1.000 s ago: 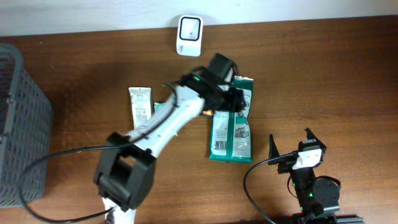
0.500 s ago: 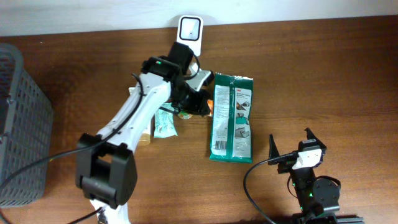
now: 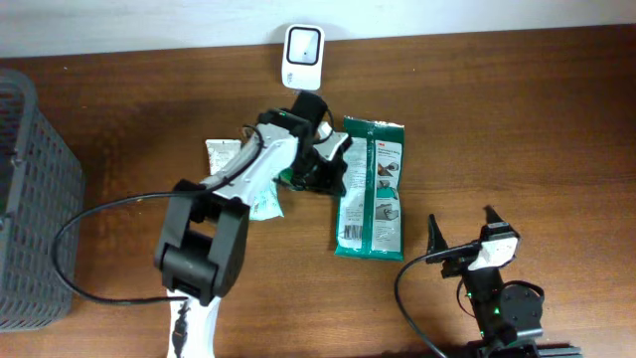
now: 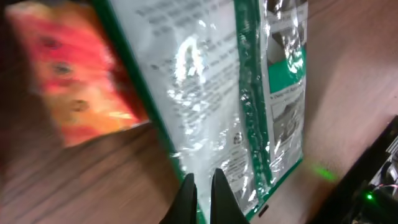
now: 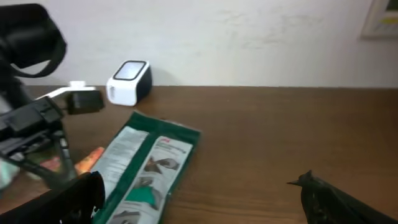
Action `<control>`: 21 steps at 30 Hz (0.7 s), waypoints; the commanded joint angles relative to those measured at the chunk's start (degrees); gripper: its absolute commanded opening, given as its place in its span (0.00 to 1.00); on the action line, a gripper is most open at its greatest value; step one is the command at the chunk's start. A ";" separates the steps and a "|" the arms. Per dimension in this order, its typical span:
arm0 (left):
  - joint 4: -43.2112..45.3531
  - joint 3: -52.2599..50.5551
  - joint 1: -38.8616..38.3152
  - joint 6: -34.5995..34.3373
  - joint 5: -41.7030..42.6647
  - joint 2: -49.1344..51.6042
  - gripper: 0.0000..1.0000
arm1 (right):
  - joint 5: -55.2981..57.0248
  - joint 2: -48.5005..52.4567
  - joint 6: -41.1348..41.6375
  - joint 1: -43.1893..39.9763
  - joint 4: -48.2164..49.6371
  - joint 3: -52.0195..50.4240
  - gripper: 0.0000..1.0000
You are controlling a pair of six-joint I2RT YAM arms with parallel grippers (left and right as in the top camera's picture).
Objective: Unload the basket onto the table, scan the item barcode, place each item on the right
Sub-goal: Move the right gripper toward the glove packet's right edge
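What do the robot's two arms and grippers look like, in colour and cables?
The left arm has white links and black joints and a black left gripper. The right arm is black, with a white block behind the right gripper. A black cable trails from each.

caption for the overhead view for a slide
Left gripper shut beside a green-and-white plastic pouch, boxy white scanner beyond.

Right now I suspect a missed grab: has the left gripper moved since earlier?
Yes. The left gripper shifted left, from right of the scanner to nearly below it.
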 commanded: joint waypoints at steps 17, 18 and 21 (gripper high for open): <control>1.88 0.46 -2.23 -4.00 -14.45 0.61 0.00 | -11.50 57.09 7.67 0.31 -35.54 58.31 0.98; 1.57 0.79 -2.23 -4.00 -16.59 0.52 0.00 | -11.50 58.93 7.67 0.31 -36.57 59.87 0.98; 0.13 1.68 -2.16 -3.98 -24.13 0.09 0.00 | -11.52 62.90 7.72 0.31 -36.68 61.18 0.98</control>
